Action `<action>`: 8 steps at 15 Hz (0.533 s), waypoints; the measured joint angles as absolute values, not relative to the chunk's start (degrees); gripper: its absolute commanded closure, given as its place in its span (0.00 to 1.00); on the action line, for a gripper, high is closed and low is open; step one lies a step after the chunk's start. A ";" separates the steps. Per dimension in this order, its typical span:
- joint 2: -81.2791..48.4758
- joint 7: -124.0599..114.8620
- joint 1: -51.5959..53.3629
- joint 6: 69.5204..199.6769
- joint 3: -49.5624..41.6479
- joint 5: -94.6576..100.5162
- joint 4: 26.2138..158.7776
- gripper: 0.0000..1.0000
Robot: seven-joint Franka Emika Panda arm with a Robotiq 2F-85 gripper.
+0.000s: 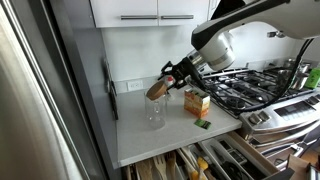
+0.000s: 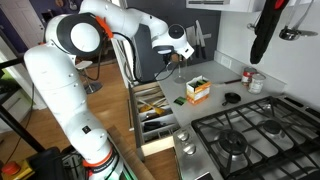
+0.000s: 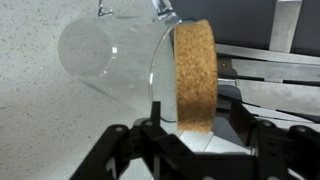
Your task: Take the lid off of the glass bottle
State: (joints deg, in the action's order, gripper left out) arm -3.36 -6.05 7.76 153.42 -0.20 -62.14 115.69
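Note:
The tan cork lid [image 3: 192, 75] stands on edge between my gripper's fingers [image 3: 192, 128], which are still open around it. In an exterior view the lid [image 1: 157, 90] hangs tilted at the mouth of the clear glass bottle [image 1: 155, 113]. The bottle stands upright on the white counter [image 1: 170, 135]. In the wrist view the bottle [image 3: 105, 58] lies behind and to the left of the lid. My gripper [image 1: 166, 78] reaches in from the stove side. In the other exterior view the gripper [image 2: 172, 62] is over the counter; the bottle is hard to make out there.
An orange-brown carton [image 1: 197, 101] [image 2: 198, 90] stands next to the bottle, with a small green item [image 1: 203, 124] in front of it. A gas stove [image 1: 250, 90] is beside the counter. An open drawer [image 1: 215, 160] of utensils is below. A fridge side [image 1: 85, 100] bounds the counter.

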 measured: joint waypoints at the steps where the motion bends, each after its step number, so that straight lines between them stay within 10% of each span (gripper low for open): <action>1: -3.65 -5.98 7.70 153.42 -0.24 -62.14 115.47 0.43; 8: -4.39 -5.52 7.53 153.42 -0.24 -63.42 114.28 0.88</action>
State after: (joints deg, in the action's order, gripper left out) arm -4.39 -5.52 7.53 153.42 -0.24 -63.42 114.28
